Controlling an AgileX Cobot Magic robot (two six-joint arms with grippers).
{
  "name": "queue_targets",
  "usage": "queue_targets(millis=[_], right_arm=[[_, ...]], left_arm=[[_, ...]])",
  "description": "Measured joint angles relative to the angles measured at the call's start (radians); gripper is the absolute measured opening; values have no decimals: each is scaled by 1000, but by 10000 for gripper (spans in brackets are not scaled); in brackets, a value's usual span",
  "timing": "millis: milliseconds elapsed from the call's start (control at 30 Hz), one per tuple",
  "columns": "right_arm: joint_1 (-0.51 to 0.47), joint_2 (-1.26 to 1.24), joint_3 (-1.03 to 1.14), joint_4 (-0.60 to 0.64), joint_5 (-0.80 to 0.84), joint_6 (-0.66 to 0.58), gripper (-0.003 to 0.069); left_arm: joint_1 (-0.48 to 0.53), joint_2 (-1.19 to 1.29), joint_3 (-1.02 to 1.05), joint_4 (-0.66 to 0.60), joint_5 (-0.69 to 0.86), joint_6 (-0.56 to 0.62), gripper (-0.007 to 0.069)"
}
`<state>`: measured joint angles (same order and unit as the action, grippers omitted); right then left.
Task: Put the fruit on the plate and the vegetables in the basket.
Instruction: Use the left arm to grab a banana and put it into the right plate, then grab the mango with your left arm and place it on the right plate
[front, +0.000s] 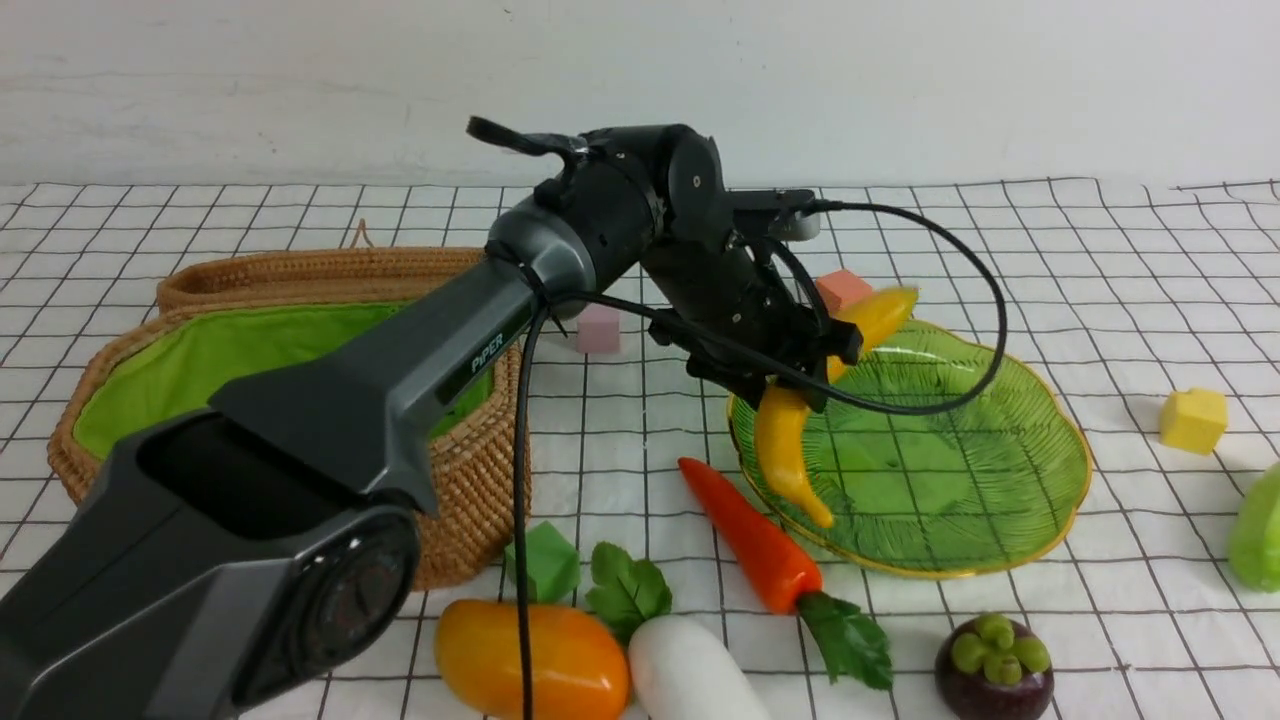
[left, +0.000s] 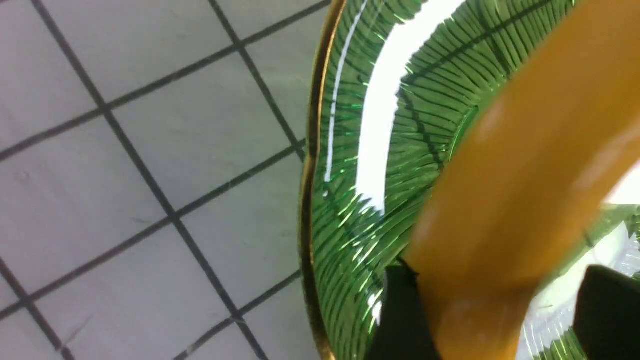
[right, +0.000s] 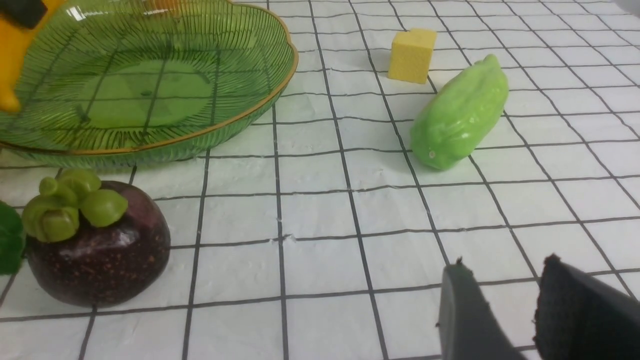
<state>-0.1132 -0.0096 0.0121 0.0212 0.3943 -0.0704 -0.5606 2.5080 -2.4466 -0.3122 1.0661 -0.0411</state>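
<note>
Left gripper (front: 825, 372), jaws apart astride the banana (front: 785, 450) along the left edge of the plate (front: 1000, 565), apparently releasing it there, since fruit belongs on this dish.

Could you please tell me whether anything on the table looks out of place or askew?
The banana looks askew: it lies along the left rim of the plate rather than in the middle, its far end poking past the edge, with the left tool open around it. Nothing appears spilled or damaged.
</note>
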Motion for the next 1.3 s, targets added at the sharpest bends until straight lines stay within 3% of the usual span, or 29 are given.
queue_targets(millis=[100, 233, 467, 700, 867, 967, 1033, 1200, 1300], right_arm=[[0, 0, 0, 0, 0, 0, 243], [0, 0, 0, 0, 0, 0, 243], [0, 0, 0, 0, 0, 0, 243], [0, 0, 0, 0, 0, 0, 243], [0, 0, 0, 0, 0, 0, 243], [0, 0, 0, 0, 0, 0, 243], [0, 0, 0, 0, 0, 0, 243], [0, 0, 0, 0, 0, 0, 243], [0, 0, 0, 0, 0, 0, 243]], left_arm=[[0, -16, 0, 2, 53, -5, 619], [20, -107, 0, 5, 158, 4, 669], [109, -439, 127, 35, 173, 41, 633], [129, -925, 634, 155, 182, 116, 570], [101, -1018, 960, 123, 170, 189, 568], [51, -987, 1110, 107, 112, 298, 568], [18, -933, 1171, 111, 71, 459, 568], [-3, -809, 1198, 130, -6, 816, 568], [-4, -735, 1198, 132, -48, 936, 568]])
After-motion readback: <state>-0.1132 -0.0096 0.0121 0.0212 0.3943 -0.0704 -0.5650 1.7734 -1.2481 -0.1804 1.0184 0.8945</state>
